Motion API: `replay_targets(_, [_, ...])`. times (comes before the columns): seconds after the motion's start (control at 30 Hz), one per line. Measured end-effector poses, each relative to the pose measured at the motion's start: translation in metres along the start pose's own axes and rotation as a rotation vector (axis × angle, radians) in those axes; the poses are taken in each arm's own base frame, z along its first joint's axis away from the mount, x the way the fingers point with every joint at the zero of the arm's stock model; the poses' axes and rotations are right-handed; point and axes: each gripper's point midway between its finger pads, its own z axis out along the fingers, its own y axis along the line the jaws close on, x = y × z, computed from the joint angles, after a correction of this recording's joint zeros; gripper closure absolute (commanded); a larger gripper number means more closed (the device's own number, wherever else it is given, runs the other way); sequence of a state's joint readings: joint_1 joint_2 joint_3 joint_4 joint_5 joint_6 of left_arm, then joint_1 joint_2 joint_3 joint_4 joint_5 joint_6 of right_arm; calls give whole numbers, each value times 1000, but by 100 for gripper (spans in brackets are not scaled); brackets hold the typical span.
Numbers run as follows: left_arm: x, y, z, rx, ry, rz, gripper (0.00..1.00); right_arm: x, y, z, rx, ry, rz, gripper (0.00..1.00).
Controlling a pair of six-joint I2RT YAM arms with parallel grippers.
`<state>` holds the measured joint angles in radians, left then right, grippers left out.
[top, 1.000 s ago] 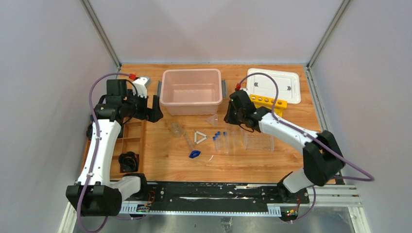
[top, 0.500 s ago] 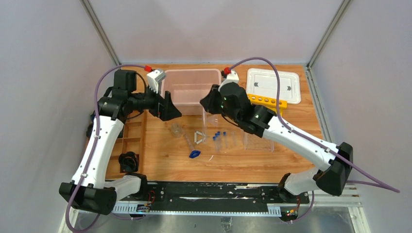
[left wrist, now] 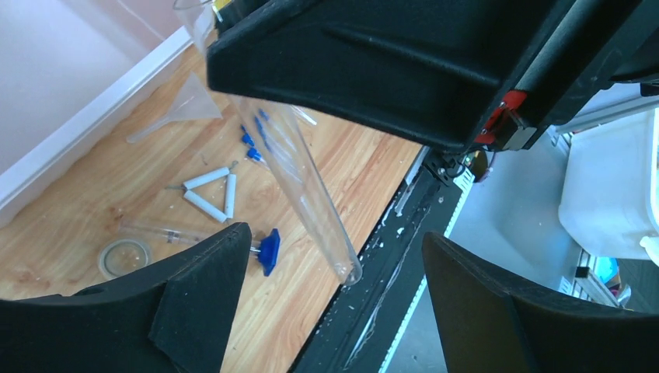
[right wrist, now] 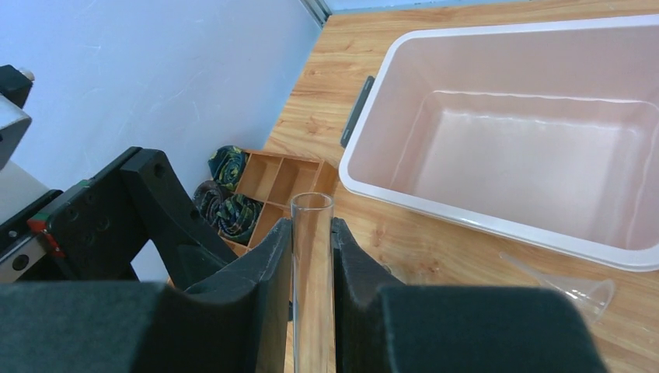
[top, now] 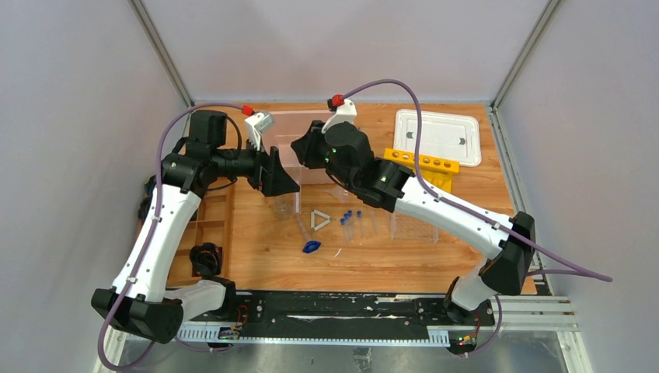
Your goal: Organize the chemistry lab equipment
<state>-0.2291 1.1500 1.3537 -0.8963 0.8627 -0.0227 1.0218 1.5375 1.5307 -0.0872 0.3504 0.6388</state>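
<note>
bench (top: 435,264): wooden top. Both arms meet above it, left of centre, toward the far edge.
pink bin (right wrist: 544,70): at the far edge, just behind both grippers.
right gripper (right wrist: 312,233): clamped on the clear test tube, one finger each side, just below its mouth.
left gripper (left wrist: 334,237): jaws wide apart, holding nothing, facing the right gripper.
clear test tube (left wrist: 307,194): in the air, off the bench, carried by the right arm.
tube axis: tilted. The open mouth is high and sticks past the right fingers. The round closed end is low, toward the near edge.
tube vs left gripper: in the left wrist view the lower length crosses the gap between the left fingers. No contact visible.
next, my read: a hand-over. Left should pinch the lower half before right lets go. Smooth glass, so slip risk.
blue-capped tubes (top: 351,221): mid-bench, beside the white triangle (top: 319,220).
</note>
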Motion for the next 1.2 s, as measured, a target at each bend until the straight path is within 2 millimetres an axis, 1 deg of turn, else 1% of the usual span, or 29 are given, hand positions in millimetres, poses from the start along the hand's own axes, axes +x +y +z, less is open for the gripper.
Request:
replay_targets(0.13, [4, -1, 2, 12, 11, -4, 20, 1, 6, 1, -13, -4, 5, 100])
replay_targets(0.33, [14, 6, 8, 13, 41, -30, 27, -3, 10, 1, -20, -25, 30, 100])
replay_targets(0.43, [17, 8, 11, 13, 52, -42, 33, -6, 11, 1, -22, -34, 43, 100])
replay_targets(0.53, [19, 10, 13, 15, 60, -53, 45, -12, 14, 0, -34, -53, 66, 100])
replay_targets(0.73, [21, 10, 14, 26, 66, -57, 77, -15, 15, -3, -45, -72, 86, 99])
replay_targets(0.77, [22, 10, 14, 28, 67, -58, 81, -14, 14, -3, -44, -73, 88, 92])
replay_targets(0.8, [22, 11, 14, 23, 68, -61, 85, -14, 13, -4, -43, -75, 90, 82])
replay_targets(0.87, [22, 12, 15, 23, 69, -61, 89, -15, 11, -6, -39, -79, 93, 59])
replay_targets(0.9, [22, 11, 15, 24, 69, -58, 91, -15, 10, -7, -34, -79, 93, 49])
replay_targets(1.0, [23, 12, 15, 25, 70, -41, 94, -8, 4, -8, -10, -44, 88, 34])
replay_targets(1.07, [23, 13, 15, 25, 70, -28, 96, 1, -2, -8, 2, 14, 74, 30])
replay_targets(1.2, [24, 13, 15, 25, 68, 11, 96, 7, -4, -6, -9, 117, 52, 29])
